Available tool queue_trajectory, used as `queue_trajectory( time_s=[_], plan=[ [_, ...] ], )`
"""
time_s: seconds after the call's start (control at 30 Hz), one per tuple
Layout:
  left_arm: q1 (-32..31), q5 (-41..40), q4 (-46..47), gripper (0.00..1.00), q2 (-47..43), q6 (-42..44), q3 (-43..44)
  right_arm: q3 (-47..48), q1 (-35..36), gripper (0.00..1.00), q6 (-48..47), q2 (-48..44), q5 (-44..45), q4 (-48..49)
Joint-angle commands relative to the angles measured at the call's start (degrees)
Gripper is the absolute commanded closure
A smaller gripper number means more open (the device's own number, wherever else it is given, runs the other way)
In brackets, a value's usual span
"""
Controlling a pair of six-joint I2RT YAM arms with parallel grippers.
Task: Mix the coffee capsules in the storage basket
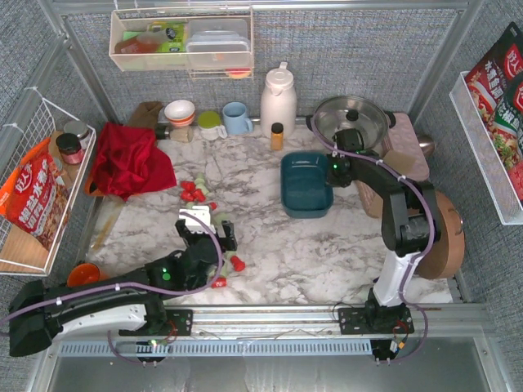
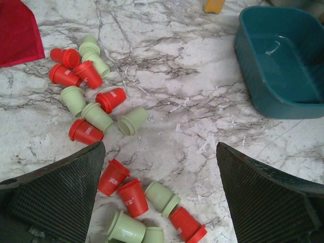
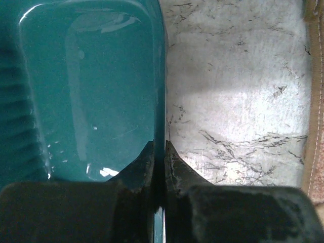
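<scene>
"Judging from how things lie, what could be spoiled from here?"

"Capsules could be scattered. The coffee capsules [image 2: 110, 99], red and pale green, are strewn on their sides over the marble table [image 2: 202, 116], well apart from the storage basket [image 1: 306, 186], and none is seen inside it. They are round and packed close together, so one pinched off-centre could be squirted out. Its neighbours could then be sent rolling toward the red cloth [image 2: 17, 30] or the near edge."

"And the basket itself?"

"It could be tipped or dragged. Only the wall on the right arm's side is pinched, so any lift or twist would be applied at one edge. The bin looks light and might be upended."

"How is the left gripper set?"

"The left gripper [image 2: 159, 149] is spread fully wide and hung over the nearer cluster of capsules. Nothing is held, and nothing is touched as far as can be told."

"And the right?"

"The right gripper [image 3: 159, 152] is clamped tight on the basket's thin wall, with one finger placed inside and one outside, next to bare marble. Mixing cannot be judged begun, since the capsules would first have to be carried across."
</scene>
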Motion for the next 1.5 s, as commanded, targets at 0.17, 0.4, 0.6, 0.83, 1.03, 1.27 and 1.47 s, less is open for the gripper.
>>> queue_trajectory(
  time_s=[0.17,0.4,0.6,0.83,1.03,1.27,1.47],
  plan=[
    [0.6,0.3,2.6,0.01,3.6,-0.8,0.5,-1.6,-0.6,0.58,-0.8,0.0,2.5,3.2],
    [2.3,4.8,-4.7,0.01,6.8,-6.1,3.5,-6.7,1.5,0.41,0.2,-13.0,14.5,3.0],
    [3.1,16.1,-12.0,0.01,8.9,-9.3,5.8,-14.0,10.1,0.41,-0.5,-27.9,22.1,5.8],
    [3.7,25.2,-21.7,0.03,9.3,-13.1,7.6,-25.4,17.0,0.41,0.6,-38.2,20.3,9.2],
    [9.5,33.6,-22.1,0.21,7.8,-11.6,5.7,-25.6,17.2,0.41,1.3,-39.1,17.4,9.9],
    [11.0,45.2,-18.5,0.29,9.1,-9.4,7.1,-25.8,17.3,0.41,1.4,-38.0,16.5,10.1],
    [11.0,47.8,-27.6,0.39,16.7,-11.0,12.4,-25.4,17.2,0.41,1.3,-37.8,16.0,9.9]
  ],
)
